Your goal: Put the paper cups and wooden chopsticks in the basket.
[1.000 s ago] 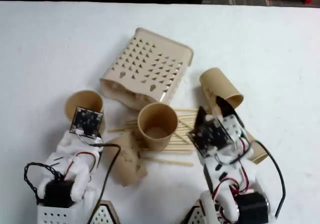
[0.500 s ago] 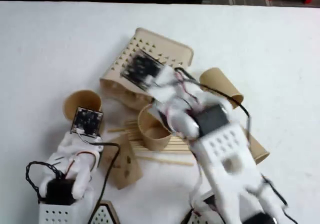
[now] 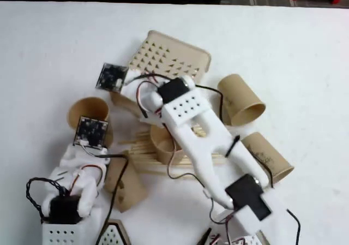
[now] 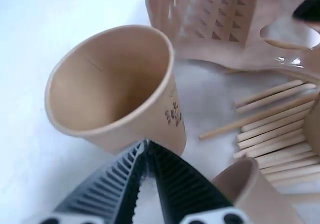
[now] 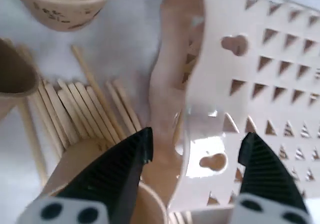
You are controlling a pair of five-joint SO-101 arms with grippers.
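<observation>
Five cups sit loose on the desk (image 3: 49, 43), none yet in the basket (image 3: 174, 57), which seems to lie on its side with its mouth toward the chopsticks (image 3: 139, 149). The left cup (image 3: 82, 109) stands upright. The middle cup (image 3: 157, 147) stands under the right arm, at the edge of the chopsticks. The upper right cup (image 3: 240, 99), the lower right cup (image 3: 268, 156) and the near cup (image 3: 124, 184) lie tipped. The chopsticks lie in a loose raft between the basket and the near cup.

The right hand (image 5: 196, 139) is spread wide, one finger on either side of the basket's rim wall, not yet clamped. The left hand (image 4: 147, 166) is pressed together with nothing in it, its tips at the foot of the left cup; whether they touch it I cannot tell.

The step looks to be righting the basket so that it can take things. To do it well, seat the rim wall deep between the fingers before closing, since a thin, springy wall will likely slip out of a shallow pinch. Then roll the basket up away from the chopsticks rather than dragging it across them. The forearm hangs right over the middle cup, so lift while turning or the cup may go over. Set the basket mouth up, near the pile.
</observation>
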